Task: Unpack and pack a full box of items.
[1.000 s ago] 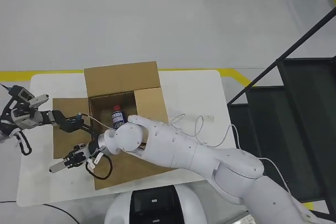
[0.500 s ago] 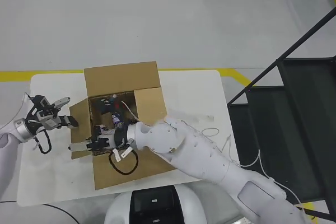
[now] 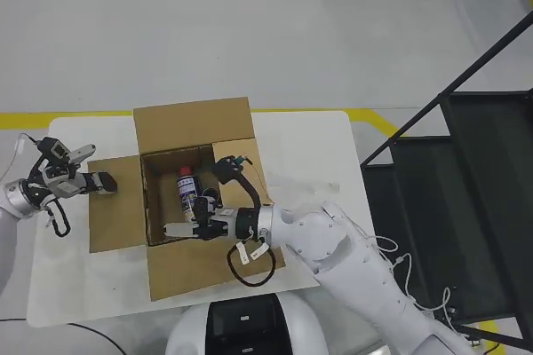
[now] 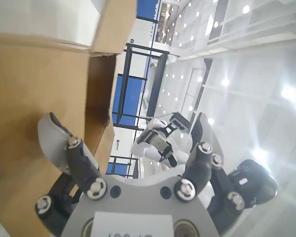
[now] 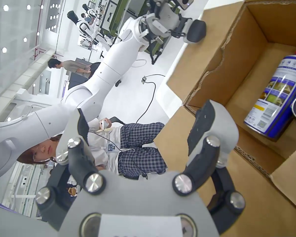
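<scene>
The right gripper (image 5: 141, 112) is found with its jaws spread and nothing between them. It is held low over the near left corner of the cardboard box (image 3: 191, 124), with the forearm stretched above the box's near flap. The left gripper (image 4: 125, 124) is also parted and empty, and is extended level at the box's outer left flap. A spray can (image 5: 276, 94) is seen lying on the box floor.

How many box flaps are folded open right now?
4: the far flap, the left flap by the left gripper, the right flap, and the near flap. None looks hidden.
</scene>
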`<move>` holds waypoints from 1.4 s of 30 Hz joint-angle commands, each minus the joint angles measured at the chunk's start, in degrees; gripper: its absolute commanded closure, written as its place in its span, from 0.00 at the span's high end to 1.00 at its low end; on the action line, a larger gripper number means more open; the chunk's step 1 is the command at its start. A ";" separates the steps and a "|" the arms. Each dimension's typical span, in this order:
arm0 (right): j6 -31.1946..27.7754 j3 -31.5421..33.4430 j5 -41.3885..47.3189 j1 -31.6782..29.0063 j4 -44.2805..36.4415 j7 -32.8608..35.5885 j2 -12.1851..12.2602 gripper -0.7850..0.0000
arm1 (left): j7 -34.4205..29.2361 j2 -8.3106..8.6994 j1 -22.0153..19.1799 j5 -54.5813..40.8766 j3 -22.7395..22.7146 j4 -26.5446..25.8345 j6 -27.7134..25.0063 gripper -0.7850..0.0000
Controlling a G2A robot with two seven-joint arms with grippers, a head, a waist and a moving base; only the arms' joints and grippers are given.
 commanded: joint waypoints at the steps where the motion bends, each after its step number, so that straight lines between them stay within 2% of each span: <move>1: -0.26 1.35 0.03 -1.09 -0.48 -0.21 0.35 1.00 | -1.90 0.78 0.98 0.14 -2.58 -4.95 0.04 1.00; 5: -0.60 3.80 0.85 -3.14 -1.12 -0.75 0.93 1.00 | -2.89 1.74 3.16 2.42 -5.12 -16.17 1.50 1.00; 8: -1.16 5.88 1.33 -5.22 -1.74 -1.27 1.44 1.00 | -2.73 1.81 4.25 3.39 -4.24 -24.22 3.46 1.00; 12: -1.84 8.92 1.78 -8.34 -2.82 -2.29 2.14 1.00 | -0.24 1.26 3.29 6.36 0.49 -30.83 5.10 1.00; 15: -2.20 11.34 2.08 -10.81 -3.77 -2.84 2.68 1.00 | 2.85 0.29 0.90 9.17 6.53 -31.96 6.13 1.00; 19: -2.96 14.42 3.15 -13.91 -5.12 -2.81 3.36 1.00 | 6.30 -1.69 -3.22 13.12 16.30 -29.92 6.39 1.00; 23: -4.02 16.45 4.10 -16.08 -5.69 -2.69 3.87 1.00 | 13.89 -4.03 -7.56 16.05 23.53 -23.33 6.58 1.00; 26: -4.61 17.18 4.33 -17.01 -5.76 -2.79 4.15 1.00 | 19.64 -5.70 -9.67 18.19 27.43 -19.32 2.72 1.00; 29: -4.82 17.39 4.49 -17.26 -5.49 -2.67 4.36 1.00 | 22.01 -7.20 -11.43 19.52 30.65 -15.92 -1.52 1.00; 32: -4.90 17.18 4.77 -16.97 -4.99 -2.46 4.50 1.00 | 22.77 -8.39 -12.71 19.62 32.91 -12.45 -3.51 1.00; 42: -4.23 15.74 4.62 -15.35 -3.72 -1.80 4.67 1.00 | 22.77 -8.39 -12.71 19.62 32.91 -12.45 -3.51 1.00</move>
